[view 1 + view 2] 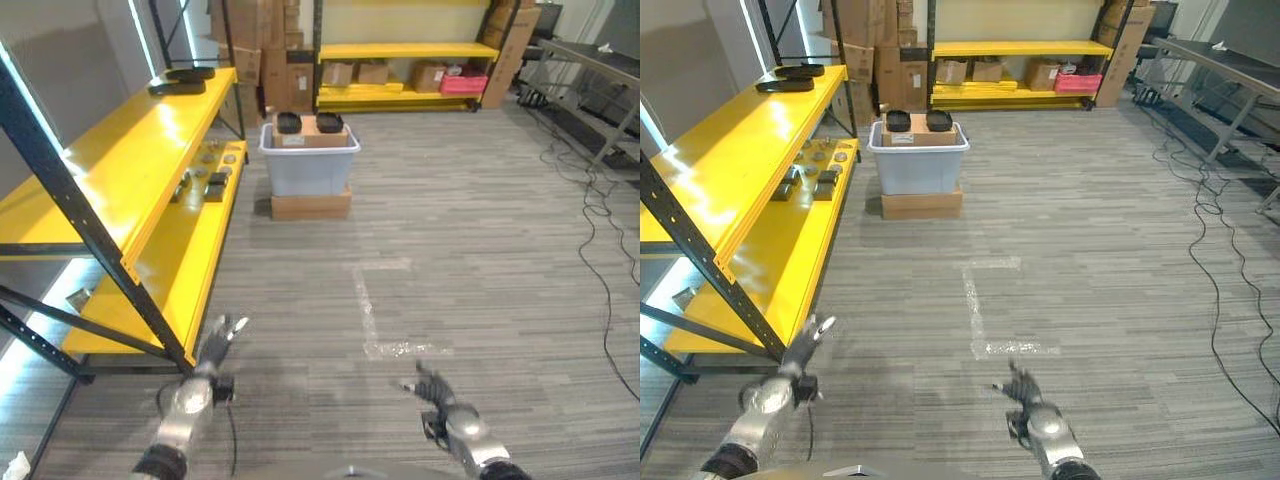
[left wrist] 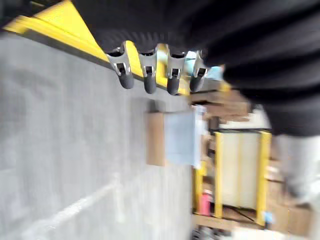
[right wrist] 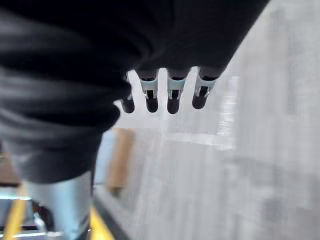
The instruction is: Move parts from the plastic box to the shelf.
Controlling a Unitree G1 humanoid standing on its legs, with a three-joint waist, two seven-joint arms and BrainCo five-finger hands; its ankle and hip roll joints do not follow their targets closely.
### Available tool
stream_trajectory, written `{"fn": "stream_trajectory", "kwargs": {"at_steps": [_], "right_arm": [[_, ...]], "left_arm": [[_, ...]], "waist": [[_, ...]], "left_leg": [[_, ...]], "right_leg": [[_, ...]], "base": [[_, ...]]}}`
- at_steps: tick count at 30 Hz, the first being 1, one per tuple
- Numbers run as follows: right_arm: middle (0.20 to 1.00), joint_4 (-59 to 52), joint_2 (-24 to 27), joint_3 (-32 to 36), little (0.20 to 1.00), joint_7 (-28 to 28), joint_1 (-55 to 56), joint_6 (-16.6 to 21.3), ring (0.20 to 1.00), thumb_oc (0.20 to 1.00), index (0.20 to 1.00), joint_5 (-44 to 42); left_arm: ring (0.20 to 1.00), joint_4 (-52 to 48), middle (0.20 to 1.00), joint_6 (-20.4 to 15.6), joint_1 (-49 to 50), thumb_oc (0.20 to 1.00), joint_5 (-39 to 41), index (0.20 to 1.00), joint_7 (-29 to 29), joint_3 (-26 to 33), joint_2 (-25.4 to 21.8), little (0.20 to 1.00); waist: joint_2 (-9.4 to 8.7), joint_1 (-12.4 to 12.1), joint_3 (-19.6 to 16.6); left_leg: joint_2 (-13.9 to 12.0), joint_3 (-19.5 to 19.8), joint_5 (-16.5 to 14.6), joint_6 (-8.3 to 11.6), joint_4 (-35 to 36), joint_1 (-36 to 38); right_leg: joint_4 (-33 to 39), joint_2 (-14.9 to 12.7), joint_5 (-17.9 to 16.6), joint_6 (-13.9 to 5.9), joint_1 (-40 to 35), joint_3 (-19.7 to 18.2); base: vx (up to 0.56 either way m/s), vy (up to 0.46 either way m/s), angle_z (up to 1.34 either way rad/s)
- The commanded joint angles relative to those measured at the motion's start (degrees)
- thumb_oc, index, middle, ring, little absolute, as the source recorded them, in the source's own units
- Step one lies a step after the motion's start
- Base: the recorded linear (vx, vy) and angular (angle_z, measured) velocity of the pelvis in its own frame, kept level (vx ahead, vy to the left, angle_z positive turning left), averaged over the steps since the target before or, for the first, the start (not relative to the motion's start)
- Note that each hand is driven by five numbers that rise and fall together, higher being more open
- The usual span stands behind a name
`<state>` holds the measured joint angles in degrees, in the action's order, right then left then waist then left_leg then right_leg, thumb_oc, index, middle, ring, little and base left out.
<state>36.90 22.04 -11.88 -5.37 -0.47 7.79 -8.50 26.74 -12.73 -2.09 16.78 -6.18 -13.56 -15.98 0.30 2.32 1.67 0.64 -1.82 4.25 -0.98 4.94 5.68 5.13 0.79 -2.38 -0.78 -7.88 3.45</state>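
A grey plastic box stands on a cardboard carton on the floor ahead, with two dark parts and a brown carton showing at its top. The yellow shelf runs along the left; several small dark parts lie on its lower level. My left hand hangs low near the shelf's front post, fingers straight and empty. My right hand is low at the right over the floor, fingers relaxed, holding nothing. The box shows past the left hand's fingers.
Two flat black items lie on the shelf's top level. Another yellow rack with cartons stands at the back wall. White tape marks cross the floor. Cables and metal tables line the right side.
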Motion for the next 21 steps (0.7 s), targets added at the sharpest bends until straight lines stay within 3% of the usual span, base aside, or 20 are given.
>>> {"fn": "stream_trajectory", "kwargs": {"at_steps": [1, 3, 4, 11, 16, 21], "right_arm": [[1.000, -6.60, 3.64, 3.16, 1.000, -2.96, -2.46, 3.48, 1.000, 1.000, 1.000, 4.18], [1.000, -13.61, 4.50, 5.23, 1.000, -3.31, -1.56, 4.56, 1.000, 1.000, 1.000, 5.49], [1.000, -23.50, 5.14, 7.92, 1.000, -3.39, 0.03, 5.62, 1.000, 1.000, 1.000, 7.58], [1.000, -40.57, 4.47, 12.74, 1.000, -3.36, 1.87, 8.22, 1.000, 1.000, 1.000, 10.10], [1.000, -44.34, 3.24, 13.95, 1.000, -3.12, 2.26, 9.53, 1.000, 1.000, 1.000, 9.07], [1.000, -43.58, 3.15, 12.70, 1.000, -2.58, 0.30, 9.28, 1.000, 1.000, 1.000, 7.44]], "left_arm": [[1.000, -3.20, 1.000, -3.74, -4.15, 1.000, -1.52, 1.000, -2.16, 1.87, -2.57, 1.000], [1.000, -8.57, 1.000, -4.54, -4.07, 1.000, -3.42, 1.000, -2.18, 2.85, -4.07, 1.000], [1.000, -15.57, 1.000, -5.19, -3.45, 1.000, -4.61, 1.000, -2.11, 4.39, -5.57, 1.000], [1.000, -28.16, 1.000, -7.00, -2.79, 1.000, -8.33, 1.000, -0.98, 7.03, -9.35, 1.000], [1.000, -30.18, 1.000, -7.19, -2.36, 1.000, -8.93, 1.000, -0.51, 7.39, -10.11, 1.000], [1.000, -29.98, 1.000, -6.90, -2.61, 1.000, -9.09, 1.000, -0.68, 7.53, -10.67, 1.000]], "waist": [[-1.25, -0.55, 2.59], [-1.36, -0.56, 2.64], [-1.48, -0.47, 2.81], [-1.50, -0.33, 3.43], [-1.49, -0.47, 3.85], [-1.28, -0.40, 5.62]], "left_leg": [[-1.36, 1.12, -9.85, 1.47, 0.06, 5.46], [-1.29, 1.04, -9.52, 1.40, 0.06, 5.21], [-1.24, 1.11, -9.70, 1.24, 0.06, 5.29], [-0.75, 0.90, -10.07, 0.59, 0.06, 4.74], [-0.27, 0.90, -10.02, -0.06, 0.06, 3.90], [0.47, 1.10, -9.75, -1.18, -0.31, 1.96]], "right_leg": [[-0.26, -2.34, 5.28, -4.74, -2.08, -0.40], [-0.28, -2.44, 4.96, -4.68, -1.75, -0.54], [-0.32, -2.47, 5.09, -4.64, -1.82, -0.63], [-0.77, -2.99, 4.98, -5.02, -0.97, -0.89], [-1.79, -3.52, 5.14, -5.48, 0.11, -0.96], [-7.85, -4.17, 6.64, -6.22, 4.71, -2.02]], "base": [[0.00, 0.000, 0.00], [0.00, 0.000, -0.02], [0.03, 0.002, -0.04], [0.02, 0.027, -0.04], [0.01, 0.069, -0.04], [-0.05, 0.102, -0.01]]}}
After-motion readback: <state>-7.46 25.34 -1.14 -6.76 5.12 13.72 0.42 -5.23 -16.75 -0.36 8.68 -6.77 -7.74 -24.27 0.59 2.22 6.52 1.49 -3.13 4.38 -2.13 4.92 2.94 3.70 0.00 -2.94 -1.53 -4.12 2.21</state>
